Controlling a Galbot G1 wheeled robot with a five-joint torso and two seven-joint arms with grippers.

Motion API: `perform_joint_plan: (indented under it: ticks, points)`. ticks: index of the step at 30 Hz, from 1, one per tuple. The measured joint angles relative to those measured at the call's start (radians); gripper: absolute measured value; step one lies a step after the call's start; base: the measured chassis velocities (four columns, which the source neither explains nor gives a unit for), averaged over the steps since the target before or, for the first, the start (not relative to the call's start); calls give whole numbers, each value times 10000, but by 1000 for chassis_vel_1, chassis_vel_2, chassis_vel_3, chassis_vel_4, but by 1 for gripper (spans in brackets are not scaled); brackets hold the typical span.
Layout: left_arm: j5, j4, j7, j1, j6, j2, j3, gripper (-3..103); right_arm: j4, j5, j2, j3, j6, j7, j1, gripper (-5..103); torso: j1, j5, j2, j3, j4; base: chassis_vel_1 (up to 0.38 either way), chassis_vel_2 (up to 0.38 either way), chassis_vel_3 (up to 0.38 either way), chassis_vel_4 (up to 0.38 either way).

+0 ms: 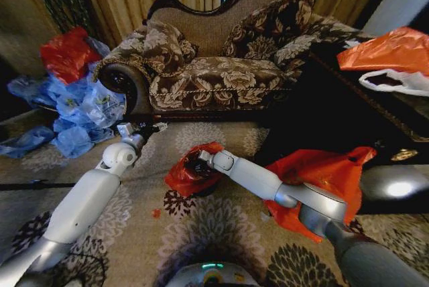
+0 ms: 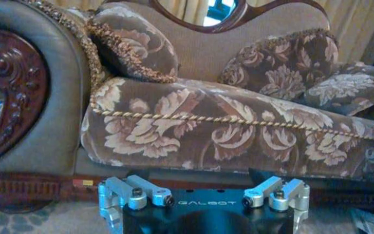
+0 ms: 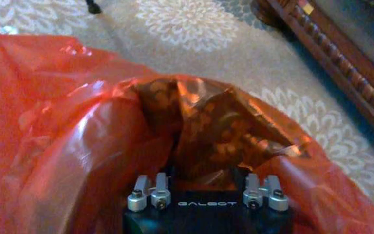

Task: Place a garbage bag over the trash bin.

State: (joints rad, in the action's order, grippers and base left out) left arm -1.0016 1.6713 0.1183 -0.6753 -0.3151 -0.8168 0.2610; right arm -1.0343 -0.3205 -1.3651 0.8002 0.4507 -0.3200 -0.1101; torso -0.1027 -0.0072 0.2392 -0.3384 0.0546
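The garbage bag (image 1: pixel 182 174), thin crinkly red-orange plastic, sits bunched on the carpet in front of the sofa. It drapes over the trash bin (image 1: pixel 196 166), of which just a dark patch shows among the folds. My right gripper (image 1: pixel 200 161) reaches in from the right and is closing on the bag's upper edge. In the right wrist view the garbage bag (image 3: pixel 96 146) tents up from the right gripper (image 3: pixel 206 170) and hides the fingertips. My left gripper (image 1: pixel 142 128) hovers open to the bin's left, near the sofa's base, holding nothing.
A patterned sofa (image 1: pixel 214 66) stands behind the bin. A larger orange bag (image 1: pixel 322 176) lies to the right beside a dark low table (image 1: pixel 375 99) that carries another orange bag (image 1: pixel 392 49). Blue bags (image 1: pixel 80 109) and a red bag (image 1: pixel 67 52) are piled at left.
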Motion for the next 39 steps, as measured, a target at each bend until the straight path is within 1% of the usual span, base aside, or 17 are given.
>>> perform_joint_plan:
  ticks: [1, 2, 3, 4, 5, 6, 7, 8, 10, 14, 22, 26, 28, 29, 31, 33, 39]
  points:
    - [-23, -24, -2, 63, 0, -11, -32, 100, -4, -10, 4, 61, 16, -10, 7, 49, 0, 0, 0, 0, 1, 0, 0, 0, 0]
    - [-23, -24, -2, 63, 0, -11, -32, 100, -4, -10, 4, 61, 16, -10, 7, 49, 0, 0, 0, 0, 1, 0, 0, 0, 0]
    - [-44, -45, -3, 120, 0, -20, -64, 100, -5, -14, 6, 118, 35, -42, 22, 44, 0, 0, 0, 0, 1, 0, 0, 0, 0]
    - [-54, -61, -3, 154, 0, -29, -87, 100, 1, -15, 3, 158, 53, -78, 44, 44, 0, 0, 0, 0, 1, 0, 0, 0, 0]
    - [-64, -68, -4, 182, 0, -45, -107, 100, 35, -15, -9, 203, 76, -130, 76, 38, 0, 0, 0, 0, 0, 0, 0, 0, 0]
    - [-64, -68, -4, 182, 0, -45, -107, 100, 35, -15, -9, 203, 76, -130, 76, 38, 0, 0, 0, 0, 0, 0, 0, 0, 0]
    - [-72, -69, -5, 191, 0, -52, -116, 100, 70, -12, -20, 232, 85, -172, 98, 33, 0, 0, 0, 0, 1, 0, 0, 0, 0]
    - [-83, -69, -5, 199, 0, -68, -131, 100, 151, 2, -46, 296, 99, -249, 135, 22, 0, 0, 0, 0, 0, 0, 0, 0, 0]
    - [-86, -68, -9, 198, 0, -83, -144, 100, 269, 27, -83, 369, 106, -320, 167, 22, 0, 0, 0, 0, 0, 0, 0, 0, 0]
    - [-86, -64, -37, 175, 0, -135, -150, 100, 886, 275, -102, 809, 127, -588, 296, 2, 0, 1, 0, 0, 0, 0, 0, 0, 0]
    - [-49, -111, -69, 190, 1, -290, -144, 100, 969, 563, 12, 1587, 168, -956, 740, 0, 0, 1, 0, 0, 1, 0, 0, 0, 0]
    - [-28, -113, -91, 149, 0, -358, -154, 100, 981, 668, -335, 1717, 152, -1044, 977, 0, 0, 0, 0, 0, 2, 0, 0, 0, 0]
    - [-26, -113, -97, 151, 1, -363, -187, 100, 1280, 715, -764, 1658, 101, -1045, 1109, 0, 0, 0, 0, 0, -1, 0, 0, 0, 0]
    - [-26, -113, -97, 151, 1, -363, -187, 100, 1280, 715, -764, 1658, 101, -1045, 1109, 0, 0, 0, 0, 0, -1, 0, 0, 0, 0]
    - [-29, -94, -100, 179, 0, -349, -209, 100, 1711, 950, -1182, 1716, -70, -1158, 1312, 0, 0, -1, 0, 0, -4, 0, 0, 0, 0]
    - [-37, -64, -101, 175, -3, -321, -207, 100, 2070, 1311, -1383, 1900, -295, -1323, 1416, 0, 0, -1, 0, 0, -3, 0, 0, 0, 0]
    - [-40, -9, -129, 38, -3, -273, -138, 100, 2172, 1662, -1177, 2232, -412, -1464, 1342, 0, 0, 0, 1, 0, -1, 0, 0, 0, 0]
